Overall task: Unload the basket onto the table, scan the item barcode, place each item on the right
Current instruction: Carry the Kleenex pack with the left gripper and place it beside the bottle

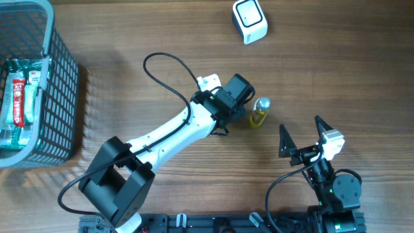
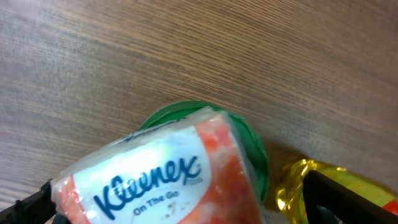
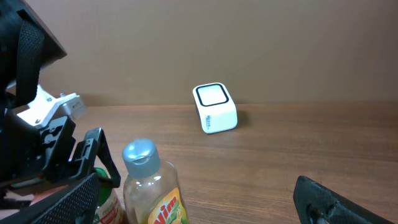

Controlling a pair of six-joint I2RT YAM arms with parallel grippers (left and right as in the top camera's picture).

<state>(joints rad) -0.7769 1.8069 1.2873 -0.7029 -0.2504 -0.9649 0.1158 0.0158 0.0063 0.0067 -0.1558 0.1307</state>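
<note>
A Kleenex tissue pack point(image 2: 155, 180), white and orange, lies between the fingers of my left gripper point(image 2: 180, 208) and over a round green lid point(image 2: 256, 155). The jaws stand wide, with a gap between the pack and the right finger point(image 2: 339, 199), so the gripper is open. In the overhead view the left gripper point(image 1: 240, 103) sits mid-table, right beside a yellow Vim bottle point(image 1: 259, 113). The white barcode scanner point(image 1: 249, 21) stands at the far edge. My right gripper point(image 1: 301, 126) is open at the front right and points at the bottle point(image 3: 155, 186) and the scanner point(image 3: 214, 109).
A grey wire basket point(image 1: 65, 97) holding red and white packets point(image 1: 19, 97) stands at the far left. A black cable point(image 1: 165, 71) loops over the left arm. The green-capped item point(image 3: 107, 202) stands just left of the bottle.
</note>
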